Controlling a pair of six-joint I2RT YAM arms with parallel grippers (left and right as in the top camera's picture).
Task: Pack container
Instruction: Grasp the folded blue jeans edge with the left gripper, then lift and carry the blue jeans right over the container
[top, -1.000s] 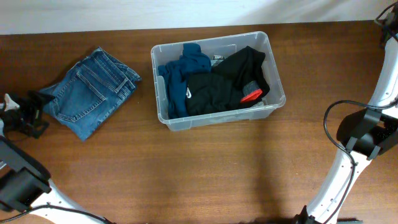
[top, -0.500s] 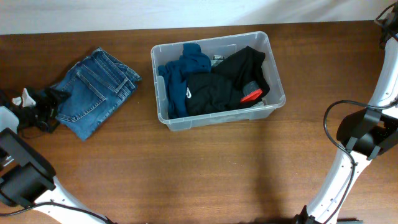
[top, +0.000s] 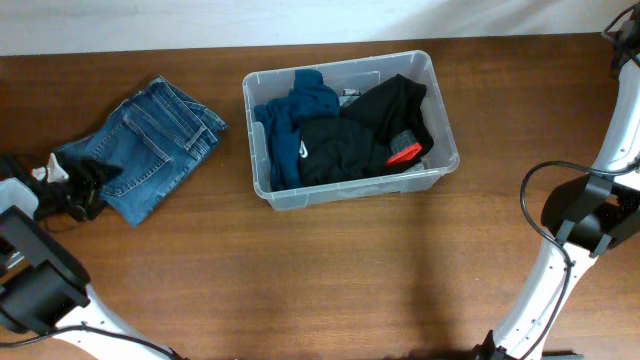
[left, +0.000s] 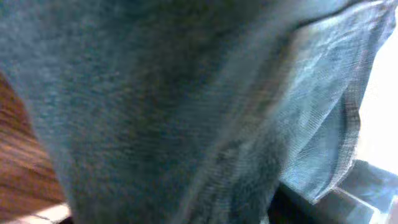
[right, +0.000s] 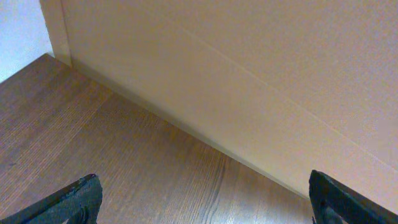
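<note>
Now the left hand (top: 85, 188) has closed in on the folded jeans (top: 150, 150) at the left of the overhead frame. A second ago it sat out by the frame's left edge, already right beside the cloth, and it now rests against the lower-left corner of the denim. The jeans themselves lie where they did, so nothing has been lifted yet. I judge this to be the approach to a grasp on the last loose garment. The left wrist view is mostly filled with blurred blue denim (left: 186, 112) and shows no fingers, so I cannot tell whether that hand is spread or already pinching the fabric. The right hand (right: 205, 205) has not stirred. Its fingers sit at the two bottom corners of its own view, spread wide and holding nothing, facing a pale wall over bare wood. The container (top: 350, 192) stands above centre in the overhead frame, unmoved. It is a clear, rigid tub with rounded corners and a thick rim. Inside it are a crumpled teal-blue garment (top: 295, 125) on the left and a soft black one (top: 365, 135) with a red patch (top: 404, 154) on the right. The jeans look heavier and stiffer, faded mid-blue with stitched seams and a back pocket, lying on the dark, grained wooden worktop (top: 330, 270).
</note>
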